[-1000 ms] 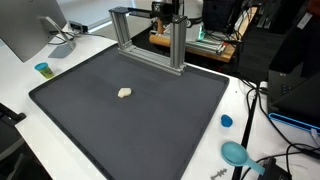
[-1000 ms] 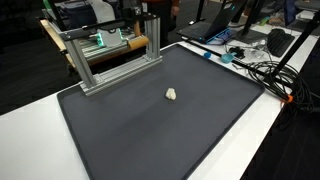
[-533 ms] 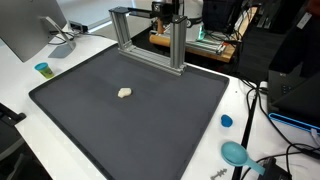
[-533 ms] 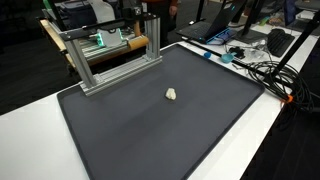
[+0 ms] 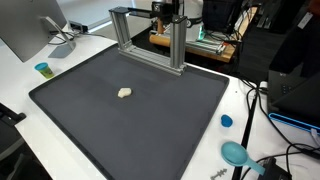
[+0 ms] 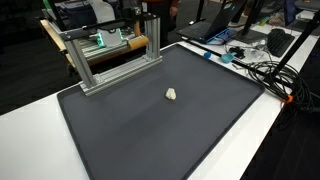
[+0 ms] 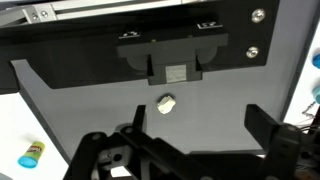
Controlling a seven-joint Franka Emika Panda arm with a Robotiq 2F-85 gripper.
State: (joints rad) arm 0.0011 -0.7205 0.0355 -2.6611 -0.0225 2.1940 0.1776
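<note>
Nothing has moved since the earlier frame; the lump and arm are unchanged.

Surface: dark mat (image 5: 150, 125) on a white table (image 6: 272, 118), in a cluttered lab.
Item: small pale lump (image 5: 124, 92), alone near the mat's middle, well apart from the metal frame (image 5: 150, 28) at the far edge.
Exterior views only: monitor (image 5: 25, 30), cables (image 6: 262, 70).
Wrist view only: gripper (image 7: 190, 142), released, jaws spread wide, empty, above the mat, with the lump (image 7: 167, 103) ahead of it.
</note>
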